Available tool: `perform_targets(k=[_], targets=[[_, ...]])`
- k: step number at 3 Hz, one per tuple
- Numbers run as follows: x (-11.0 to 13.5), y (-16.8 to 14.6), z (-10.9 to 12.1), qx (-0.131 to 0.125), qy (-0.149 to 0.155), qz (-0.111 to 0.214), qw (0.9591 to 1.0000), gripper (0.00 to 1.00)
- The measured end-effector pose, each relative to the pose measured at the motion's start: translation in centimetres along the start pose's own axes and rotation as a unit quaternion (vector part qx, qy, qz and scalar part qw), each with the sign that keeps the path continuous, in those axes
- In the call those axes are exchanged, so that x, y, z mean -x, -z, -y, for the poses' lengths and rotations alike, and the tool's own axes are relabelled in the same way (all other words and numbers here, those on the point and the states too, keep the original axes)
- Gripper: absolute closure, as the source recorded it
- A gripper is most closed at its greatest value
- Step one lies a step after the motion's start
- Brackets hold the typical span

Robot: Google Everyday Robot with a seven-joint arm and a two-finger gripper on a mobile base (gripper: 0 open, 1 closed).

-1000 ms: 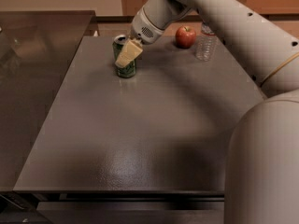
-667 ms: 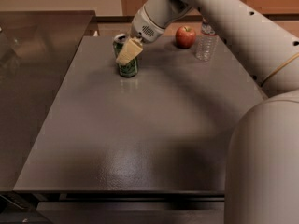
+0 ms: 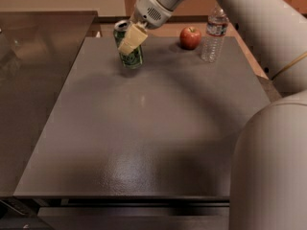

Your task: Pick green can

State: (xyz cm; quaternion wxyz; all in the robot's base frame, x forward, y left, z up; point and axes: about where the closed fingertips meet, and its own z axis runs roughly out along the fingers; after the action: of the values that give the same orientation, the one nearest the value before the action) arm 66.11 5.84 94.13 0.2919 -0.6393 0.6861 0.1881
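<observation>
The green can [image 3: 130, 57] is dark green with pale graphics and a silver top. It is at the far left of the grey table [image 3: 144, 138], tilted slightly and held just above the surface. My gripper [image 3: 127, 45] reaches down from the upper right and is shut on the can. One pale finger [image 3: 133, 37] lies across the can's front; the other finger is hidden behind it.
A red apple [image 3: 190, 37] and a clear water bottle [image 3: 214, 35] stand at the far right of the table, to the right of the can. A shiny metal counter [image 3: 33, 80] adjoins the table on the left. My arm's white body [image 3: 268, 166] fills the right side.
The gripper has risen with the green can in it; the can now hangs a little above the table where it stood before. Apple and bottle have not moved.
</observation>
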Motion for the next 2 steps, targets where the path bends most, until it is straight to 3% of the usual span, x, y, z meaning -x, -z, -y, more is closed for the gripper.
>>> perform_targets(k=[1,2], targets=[[1.7,3.3,-0.8,0.001,0.009,0.007,0.9999,1.00],[4.1,8.9,-2.1,0.000,0.022,0.036,0.9991,1.00]])
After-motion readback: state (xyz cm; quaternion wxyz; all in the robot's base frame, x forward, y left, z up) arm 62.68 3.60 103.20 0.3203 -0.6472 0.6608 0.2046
